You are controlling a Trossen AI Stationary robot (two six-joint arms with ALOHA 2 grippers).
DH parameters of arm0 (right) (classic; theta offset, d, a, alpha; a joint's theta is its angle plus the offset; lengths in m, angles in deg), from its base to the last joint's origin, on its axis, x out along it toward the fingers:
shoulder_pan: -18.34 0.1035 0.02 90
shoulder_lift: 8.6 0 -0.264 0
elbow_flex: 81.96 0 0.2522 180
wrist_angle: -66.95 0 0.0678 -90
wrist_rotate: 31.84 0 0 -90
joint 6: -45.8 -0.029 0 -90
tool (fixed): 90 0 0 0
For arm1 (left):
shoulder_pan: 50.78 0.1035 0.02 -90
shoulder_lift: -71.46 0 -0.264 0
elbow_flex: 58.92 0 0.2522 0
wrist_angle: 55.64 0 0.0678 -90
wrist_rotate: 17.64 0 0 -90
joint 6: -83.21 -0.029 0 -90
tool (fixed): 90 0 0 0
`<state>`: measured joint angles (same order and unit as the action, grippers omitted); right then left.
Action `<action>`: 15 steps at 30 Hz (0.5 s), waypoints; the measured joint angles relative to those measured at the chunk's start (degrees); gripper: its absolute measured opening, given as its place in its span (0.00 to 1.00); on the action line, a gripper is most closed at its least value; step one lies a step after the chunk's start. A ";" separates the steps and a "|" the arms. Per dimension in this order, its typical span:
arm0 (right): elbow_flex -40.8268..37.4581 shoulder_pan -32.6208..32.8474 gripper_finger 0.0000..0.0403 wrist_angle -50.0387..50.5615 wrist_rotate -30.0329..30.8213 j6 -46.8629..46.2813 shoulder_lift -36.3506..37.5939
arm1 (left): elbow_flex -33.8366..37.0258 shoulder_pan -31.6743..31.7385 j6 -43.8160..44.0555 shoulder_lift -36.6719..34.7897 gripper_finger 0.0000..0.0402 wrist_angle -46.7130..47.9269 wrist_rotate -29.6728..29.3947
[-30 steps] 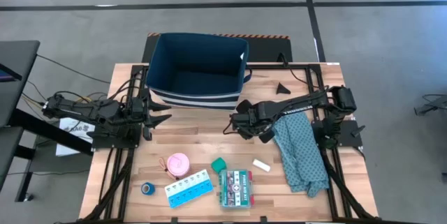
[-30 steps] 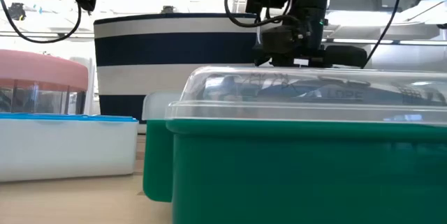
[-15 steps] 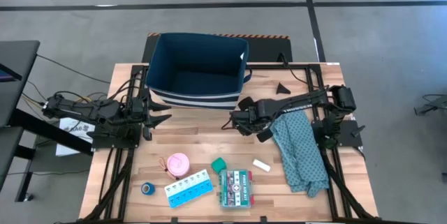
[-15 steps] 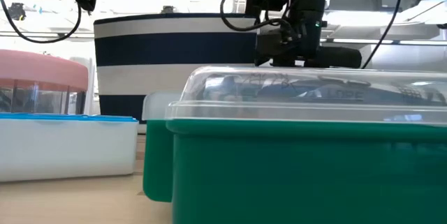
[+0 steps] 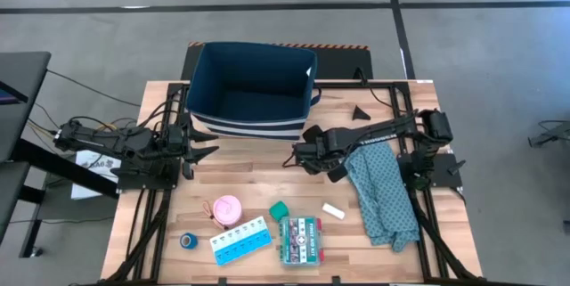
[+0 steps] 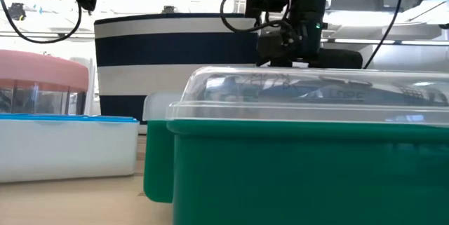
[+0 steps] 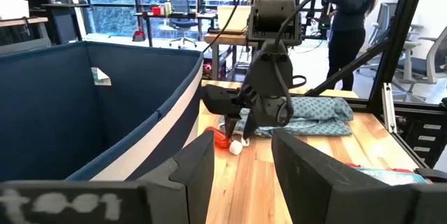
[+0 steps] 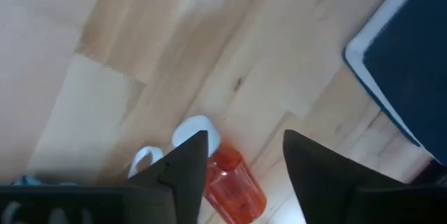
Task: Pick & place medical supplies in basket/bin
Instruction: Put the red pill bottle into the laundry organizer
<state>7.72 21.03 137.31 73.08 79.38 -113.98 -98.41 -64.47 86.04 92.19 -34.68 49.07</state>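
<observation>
A red bottle [image 8: 235, 183] with a white cap [image 8: 195, 132] lies on its side on the wood, also visible as the bottle [image 7: 221, 140] in the left wrist view. My right gripper [image 5: 301, 158] [image 8: 244, 137] hangs open just over it, a finger on either side, and no touch shows. The navy bin [image 5: 251, 90] with white stripes stands at the far side. My left gripper [image 5: 207, 151] [image 7: 242, 142] waits open beside the bin's left corner. Near the front edge lie the pink roll [image 5: 227, 208], blue tape roll [image 5: 188, 241], pill organizer [image 5: 240, 241], green-red box [image 5: 300, 239], teal bit [image 5: 280, 208] and white bit [image 5: 332, 210].
A teal patterned cloth [image 5: 383, 192] lies crumpled on the table's right side beside the right arm. A small dark triangle [image 5: 360, 112] sits near the far right. Bare wood stretches between the bin and the row of items. A person [image 7: 353, 15] stands beyond the table.
My right gripper has opened wider over the bottle. Nothing else has moved.
</observation>
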 joint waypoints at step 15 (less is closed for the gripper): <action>-2.83 1.27 0.50 1.17 -0.94 3.69 0.00 | 0.00 -0.01 0.00 0.02 0.34 0.32 0.00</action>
<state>4.89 22.30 138.48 72.14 83.07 -113.98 -98.41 -64.48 86.04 92.21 -34.36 49.07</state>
